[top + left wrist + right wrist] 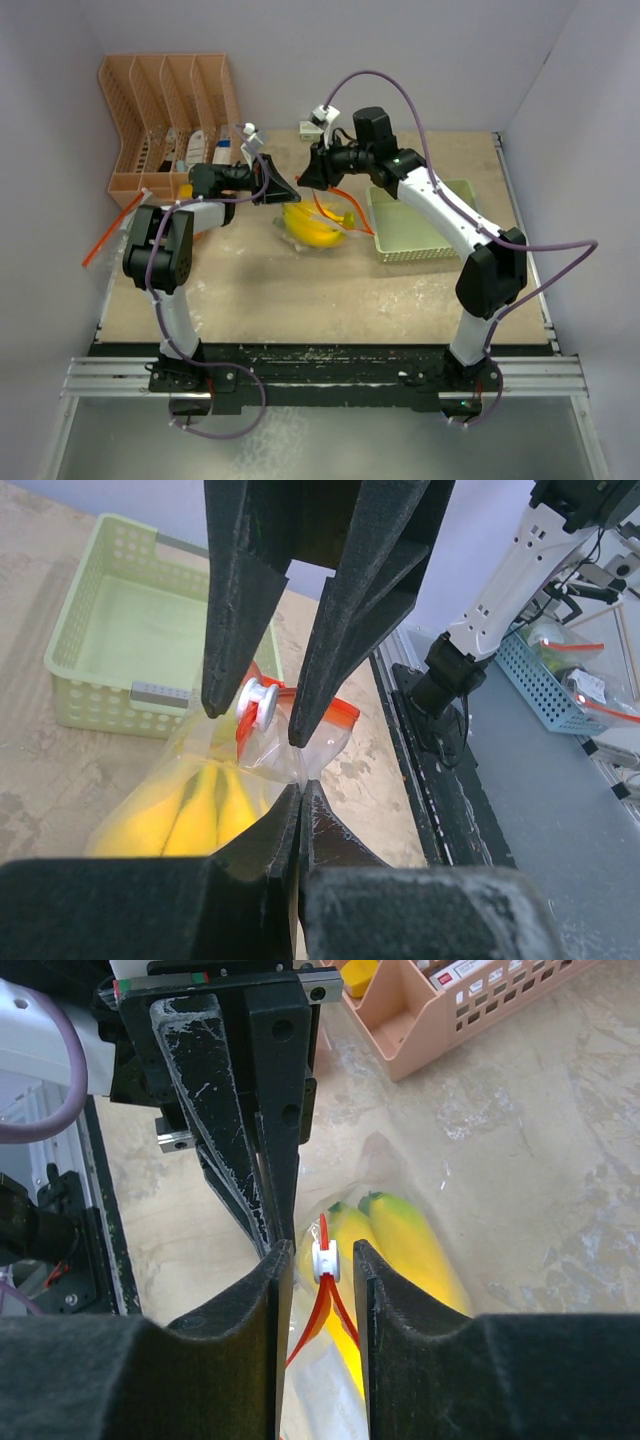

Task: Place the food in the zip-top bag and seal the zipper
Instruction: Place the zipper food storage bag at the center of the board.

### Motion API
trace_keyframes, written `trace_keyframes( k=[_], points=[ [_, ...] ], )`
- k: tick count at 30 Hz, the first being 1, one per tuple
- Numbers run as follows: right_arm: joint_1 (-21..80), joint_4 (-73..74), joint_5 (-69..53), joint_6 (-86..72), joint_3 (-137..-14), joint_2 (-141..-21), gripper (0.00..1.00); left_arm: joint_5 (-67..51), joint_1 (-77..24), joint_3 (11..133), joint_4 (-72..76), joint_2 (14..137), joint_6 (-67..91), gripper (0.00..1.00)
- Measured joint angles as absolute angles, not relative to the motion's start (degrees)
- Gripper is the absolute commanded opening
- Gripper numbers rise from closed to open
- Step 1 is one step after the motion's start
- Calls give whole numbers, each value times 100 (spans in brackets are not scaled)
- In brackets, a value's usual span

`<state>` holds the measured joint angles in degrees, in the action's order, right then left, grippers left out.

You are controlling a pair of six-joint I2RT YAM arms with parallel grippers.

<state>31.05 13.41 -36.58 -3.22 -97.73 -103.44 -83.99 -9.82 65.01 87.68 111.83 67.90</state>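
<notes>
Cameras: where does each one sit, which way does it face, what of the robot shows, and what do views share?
Top external: above and behind the bases, looking down at the table; both arms show.
Left wrist: on the left arm, facing the green basket; left tool pinches the zip-top bag, right tool at the white slider.
Right wrist: facing the peach rack; right tool straddles the slider.
Shared: bananas, bag.

Glossy clear plastic bag (290,755)
</notes>
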Motion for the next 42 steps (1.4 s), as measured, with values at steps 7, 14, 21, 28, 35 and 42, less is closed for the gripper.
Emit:
trace_keyframes(
  k=[7,14,21,28,35,42],
  points=[
    [3105,1343,-3682,-351,-9773,-10344,0,-8399,-982,6501,8768,11183,6792,0],
    [3105,1354,-3629,-336,-9769,-10294,0,-8405,-982,6506,8774,11183,6805,41],
    [3105,1389,-3551,-298,-9736,-9944,0,-8534,-976,6676,8774,11150,6632,96],
    [3105,1452,-3577,-231,-9736,-9850,0,-8632,-950,6938,8779,10989,6425,99],
    [3105,1525,-3583,-174,-9736,-9850,0,-8661,-895,7225,8779,10989,6335,99],
    [3105,1527,-3623,-174,-9734,-9850,0,-8659,-891,7295,8779,11006,6344,97]
  ],
)
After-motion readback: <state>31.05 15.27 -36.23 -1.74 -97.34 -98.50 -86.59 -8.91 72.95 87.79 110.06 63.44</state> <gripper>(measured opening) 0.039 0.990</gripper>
